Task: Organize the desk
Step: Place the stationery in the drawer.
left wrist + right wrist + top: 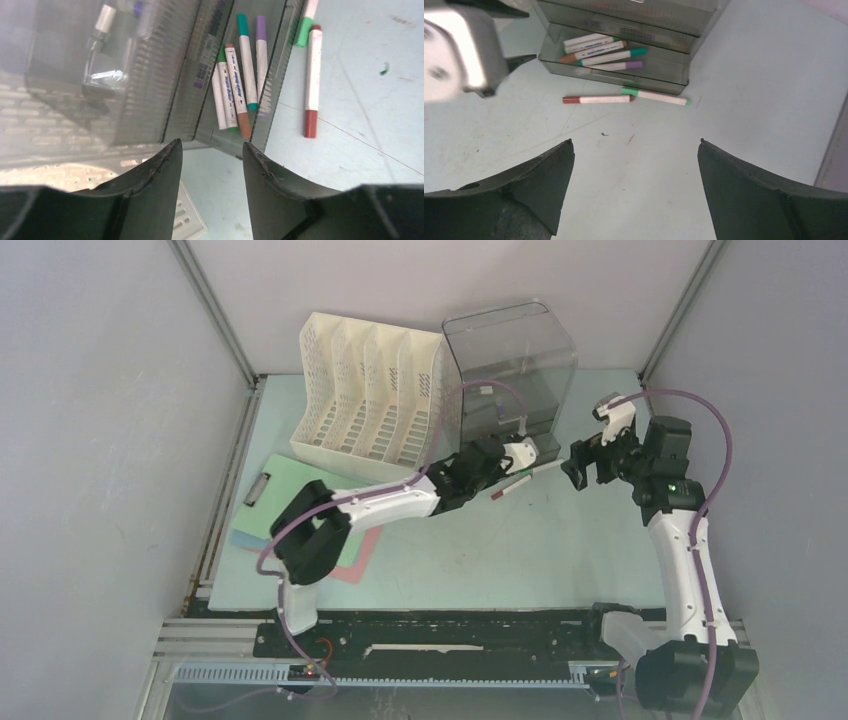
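The desk (500,550) is a pale mint-green tabletop. A smoky clear drawer box (510,365) stands at the back, its bottom drawer (674,75) pulled open with several markers (240,75) inside. A red-capped marker (597,99) and a green-capped marker (655,96) lie on the desk just in front of the drawer. They also show in the left wrist view, red (312,80) and green (305,22). My left gripper (492,448) is open and empty just in front of the drawer (212,147). My right gripper (580,462) is open wide and empty above bare desk (636,142).
A white slotted file rack (365,390) stands left of the drawer box. A green clipboard (300,485) with coloured sheets (355,555) lies at the left under the left arm. Grey walls and aluminium rails (215,315) enclose the desk.
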You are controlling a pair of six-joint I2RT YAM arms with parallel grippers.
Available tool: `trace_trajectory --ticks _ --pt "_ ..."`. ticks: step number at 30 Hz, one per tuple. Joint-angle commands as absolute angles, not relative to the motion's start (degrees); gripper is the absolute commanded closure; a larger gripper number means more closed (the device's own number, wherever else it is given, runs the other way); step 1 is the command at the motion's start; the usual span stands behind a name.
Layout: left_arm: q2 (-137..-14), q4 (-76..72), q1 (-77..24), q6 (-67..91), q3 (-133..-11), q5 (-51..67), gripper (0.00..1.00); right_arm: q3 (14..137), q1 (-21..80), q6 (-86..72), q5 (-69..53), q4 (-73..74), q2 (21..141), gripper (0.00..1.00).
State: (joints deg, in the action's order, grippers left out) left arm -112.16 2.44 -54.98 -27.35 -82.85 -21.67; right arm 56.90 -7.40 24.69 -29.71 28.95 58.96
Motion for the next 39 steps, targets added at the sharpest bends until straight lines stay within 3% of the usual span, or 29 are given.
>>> trace_trajectory --ticks 1,3,5,7,8,11,15,24,31,39 --pt "-100.2 2.0 -55.0 -16.4 -78.0 -17.0 0.44 57.0 -8.0 30.1 -40.2 32.2 56.3 0.0" --pt "-96.1 0.8 -55.0 -13.5 -74.2 -15.5 0.42 57.0 -8.2 32.3 -44.9 33.9 55.6 0.0" --pt "-91.2 -2.3 -55.0 -10.8 -68.6 -14.1 0.34 56.5 -8.5 33.7 -48.6 34.2 55.1 0.0" --pt "-87.2 -5.8 -55.0 -8.8 -63.6 -13.1 0.02 54.7 -8.5 34.4 -50.5 32.3 54.6 0.0" --pt "-85.4 -6.7 -55.0 -7.9 -61.3 -13.0 0.0 53.7 -8.5 35.1 -51.8 31.6 54.6 0.0" --pt "-80.7 -7.2 -55.0 -6.3 -56.0 -13.0 0.0 52.1 -8.4 42.6 -58.3 33.7 55.6 0.0" --pt "-73.9 -9.4 -55.0 -4.2 -48.8 -12.2 0.0 52.1 -6.8 70.0 -65.1 50.9 58.2 0.0" --pt "-62.4 -14.5 -54.9 2.0 -38.6 -12.9 0.0 52.1 12.9 90.6 -37.6 52.2 65.8 0.0" --pt "-50.9 -12.4 -55.0 5.6 -33.4 -16.3 0.0 55.3 18.6 93.5 -32.3 49.5 74.8 0.01" --pt "-41.2 -10.9 -54.7 9.6 -26.5 -23.1 0.0 58.4 20.1 94.9 -27.6 47.3 84.8 0.09"
